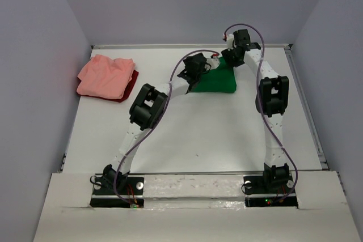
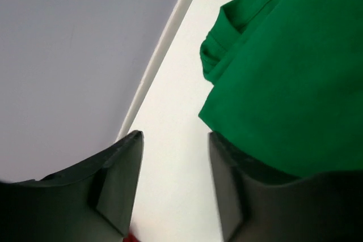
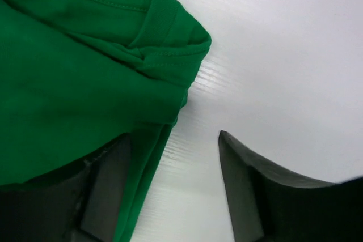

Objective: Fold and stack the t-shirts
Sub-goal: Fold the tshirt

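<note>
A bright green t-shirt (image 1: 218, 79) lies folded at the back middle of the white table (image 1: 198, 134). My left gripper (image 1: 203, 64) is at its back left corner, low over the table. In the left wrist view the gripper (image 2: 174, 140) is open, with bare table between the fingers and the green cloth (image 2: 283, 77) against the right finger (image 2: 232, 185). My right gripper (image 1: 232, 56) is at the shirt's back right corner. It (image 3: 174, 140) is open, and its left finger is over the green shirt's edge (image 3: 85, 66). A salmon-pink t-shirt (image 1: 105, 76) lies bunched on dark red cloth (image 1: 129, 89) at the left.
The back wall (image 2: 74, 55) and the table's raised back rim (image 2: 164, 49) are close behind the left gripper. Side walls enclose the table on both sides. Purple cables loop along both arms (image 1: 266, 117).
</note>
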Available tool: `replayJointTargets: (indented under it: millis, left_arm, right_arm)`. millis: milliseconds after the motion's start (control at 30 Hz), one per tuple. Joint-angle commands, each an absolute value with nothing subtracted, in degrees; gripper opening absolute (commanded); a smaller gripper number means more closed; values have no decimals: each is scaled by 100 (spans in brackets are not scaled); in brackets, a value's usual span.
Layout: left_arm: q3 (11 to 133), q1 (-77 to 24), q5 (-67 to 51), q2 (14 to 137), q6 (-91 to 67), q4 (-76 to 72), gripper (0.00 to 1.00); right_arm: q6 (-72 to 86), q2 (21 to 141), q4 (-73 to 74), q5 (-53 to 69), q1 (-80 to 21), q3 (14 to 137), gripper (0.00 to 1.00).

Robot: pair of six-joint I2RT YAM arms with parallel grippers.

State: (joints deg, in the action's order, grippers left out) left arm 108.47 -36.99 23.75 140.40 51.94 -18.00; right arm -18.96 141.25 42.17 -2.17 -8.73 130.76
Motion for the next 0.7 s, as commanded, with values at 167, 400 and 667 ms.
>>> replayJointTargets:
  millis: [167,400,667]
  left_arm:
    - [11197,-3656,3198,13571,5528,-2943,91]
    - [10847,-3569,3700,12045,5283,-2700,99]
    - [8977,-2945,2830,10145,2937,-9,99]
  right_arm:
    - [-1986,13756,3937,-641,-949,13508,98]
    - [-2083,12500,4061,-940,-1072,13167,95]
    - [-2942,10540,3473,-1666,-2169,10418,95]
